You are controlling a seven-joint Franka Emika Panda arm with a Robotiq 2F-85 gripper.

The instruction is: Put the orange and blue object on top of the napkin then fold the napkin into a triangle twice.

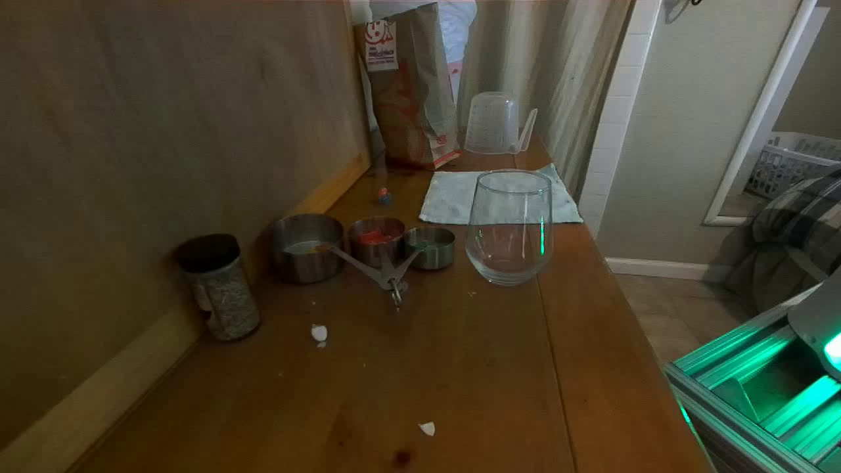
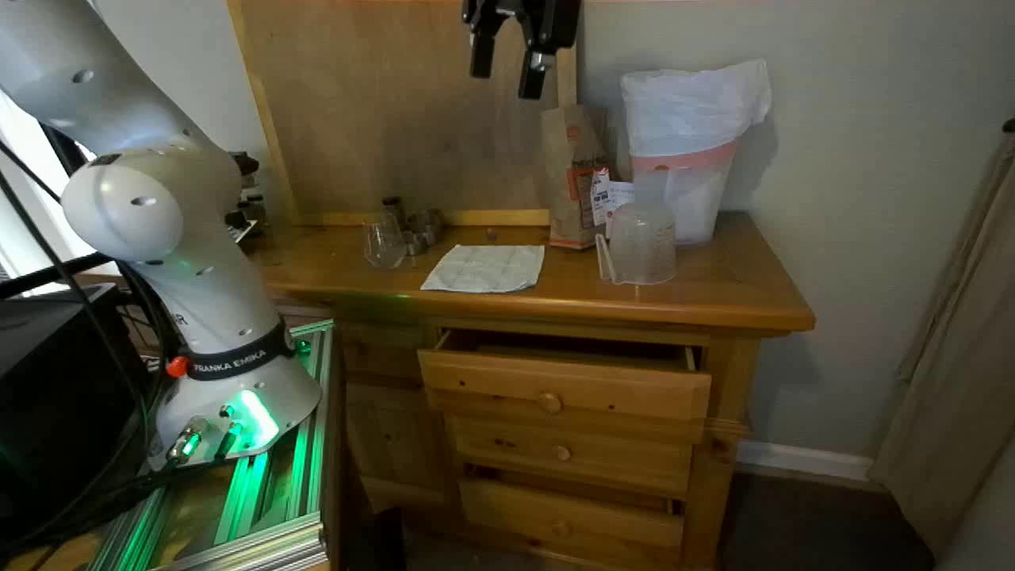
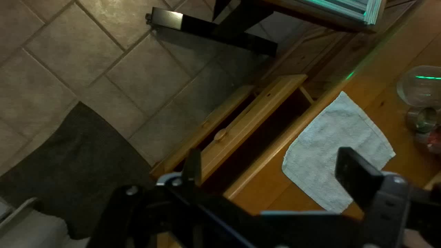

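In an exterior view, the napkin (image 1: 450,197) lies spread and unfolded along the front edge of the surface (image 1: 460,368), toward the end that carries the paper bag (image 1: 414,98). The orange and blue object (image 1: 384,196) lies apart from the napkin, nearer the back edge where the wooden panel (image 1: 197,118) stands, between the measuring cups (image 1: 309,256) and the paper bag. In an exterior view, the gripper (image 2: 506,79) is suspended well above the surface, fingers spread wide, nothing between them; the orange and blue object (image 2: 491,235) shows only as a small dark spot near the back edge. In the wrist view, the napkin (image 3: 317,144) lies at the front edge, beside the pulled-out drawer (image 3: 255,117); the orange and blue object cannot be made out there. Judged status: the first step, placement on the napkin, is not yet done, with the pick-up pending and both triangle folds outstanding. The next move calls for aligning the gripper over the orange and blue object, descending clear of the wooden panel and measuring cups, closing on it, then setting it on the napkin.
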